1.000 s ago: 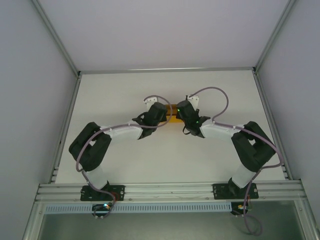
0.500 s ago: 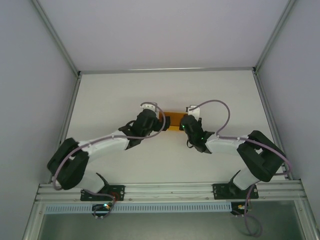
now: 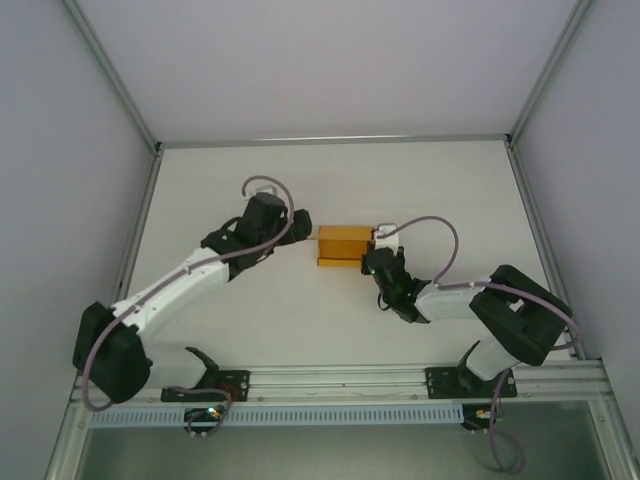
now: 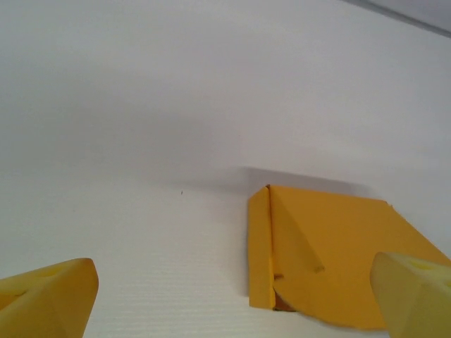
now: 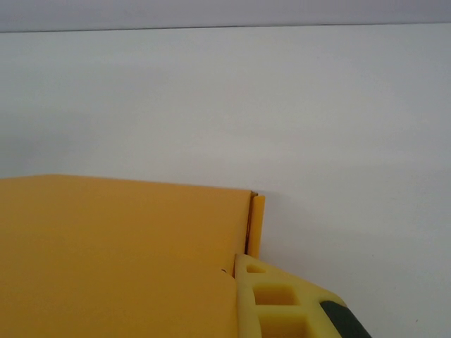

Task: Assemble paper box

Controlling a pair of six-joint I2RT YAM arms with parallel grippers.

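Robotics laboratory test cell. A plain white table [image 3: 250, 330] stands enclosed by pale panel walls [image 3: 60, 150] set in aluminium framing [image 3: 330, 140]. A left arm [image 3: 180, 285] and a right arm [image 3: 470, 300] are bolted to an extruded rail [image 3: 340, 378] at the near edge. Exposed cabling [image 3: 262, 180] runs along both arms.

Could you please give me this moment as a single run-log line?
paper box: folded, on table | left gripper: jaws open, near box's left end | right gripper: jaws shut, at box's right end
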